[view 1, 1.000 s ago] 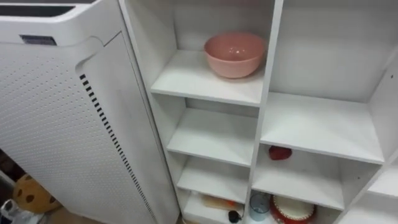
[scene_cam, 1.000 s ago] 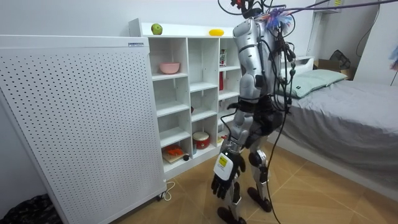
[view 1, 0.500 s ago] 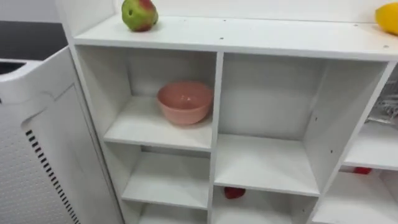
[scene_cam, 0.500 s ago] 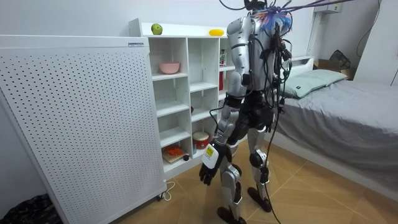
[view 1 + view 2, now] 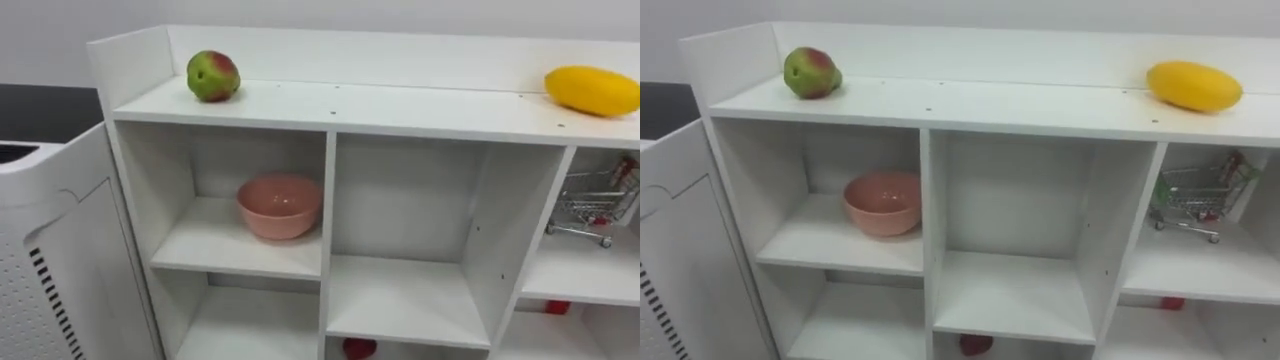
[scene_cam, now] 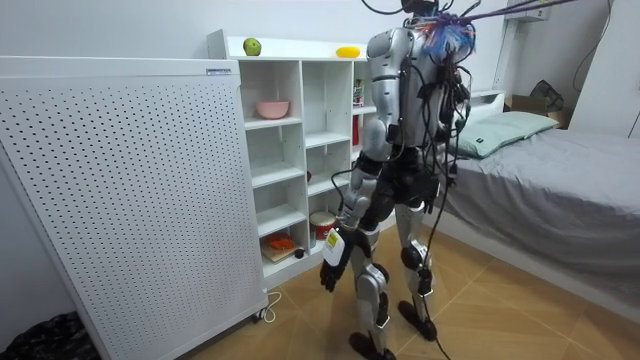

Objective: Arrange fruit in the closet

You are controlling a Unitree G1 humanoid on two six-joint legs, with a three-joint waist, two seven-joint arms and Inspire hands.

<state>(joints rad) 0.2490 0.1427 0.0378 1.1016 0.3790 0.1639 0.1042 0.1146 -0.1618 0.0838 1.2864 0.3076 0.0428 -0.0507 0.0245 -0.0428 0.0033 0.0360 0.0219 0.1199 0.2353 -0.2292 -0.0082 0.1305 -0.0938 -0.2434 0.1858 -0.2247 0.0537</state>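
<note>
The apple (image 5: 213,76) lay at the left end of the top of the closet (image 5: 400,105) and the yellow fruit (image 5: 592,90) further to the right. Both were high above my left hand (image 6: 331,273) and well apart from it. A bowl (image 5: 280,206) sat in the upper left compartment. I stood facing the closet with my left arm hanging low beside my leg. That hand was open.

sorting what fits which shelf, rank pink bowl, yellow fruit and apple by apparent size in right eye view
1. pink bowl and yellow fruit: look about alike, so not ranked.
2. apple: clearly smallest.
</note>
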